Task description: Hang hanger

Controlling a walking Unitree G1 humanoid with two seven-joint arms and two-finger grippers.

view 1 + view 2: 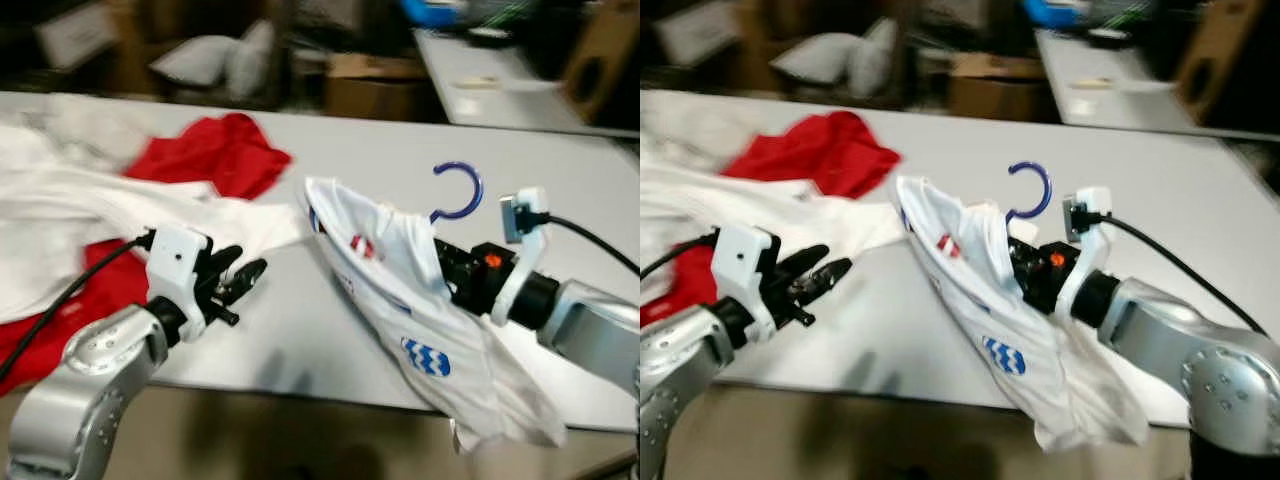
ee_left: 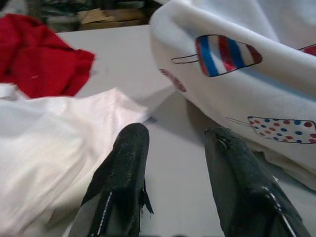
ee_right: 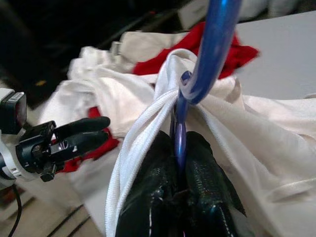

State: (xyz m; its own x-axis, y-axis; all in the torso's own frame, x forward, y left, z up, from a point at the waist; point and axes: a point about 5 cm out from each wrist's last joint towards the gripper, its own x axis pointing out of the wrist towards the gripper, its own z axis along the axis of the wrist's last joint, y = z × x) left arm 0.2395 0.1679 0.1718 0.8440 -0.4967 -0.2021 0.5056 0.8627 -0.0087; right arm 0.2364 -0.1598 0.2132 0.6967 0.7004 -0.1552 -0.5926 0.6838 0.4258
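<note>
The right gripper [image 3: 180, 163] – jaws clenched on the blue plastic hanger [image 1: 458, 192] – lifts a white printed shirt [image 1: 420, 310] above the grey desk [image 1: 560, 190]. The left gripper [image 1: 240, 275] hovers near the front edge, jaws released.

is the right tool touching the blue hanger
Touching. In the right wrist view the right tool has its two black fingers closed on the blue hanger stem, with no gap, where it rises from the white shirt collar.

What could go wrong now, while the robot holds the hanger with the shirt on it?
The right gripper pinches only the thin blue hanger, so it may twist or slip. The white shirt hangs bunched to one side and could slide off. Its hem trails over the table edge and might snag when lifted.
</note>
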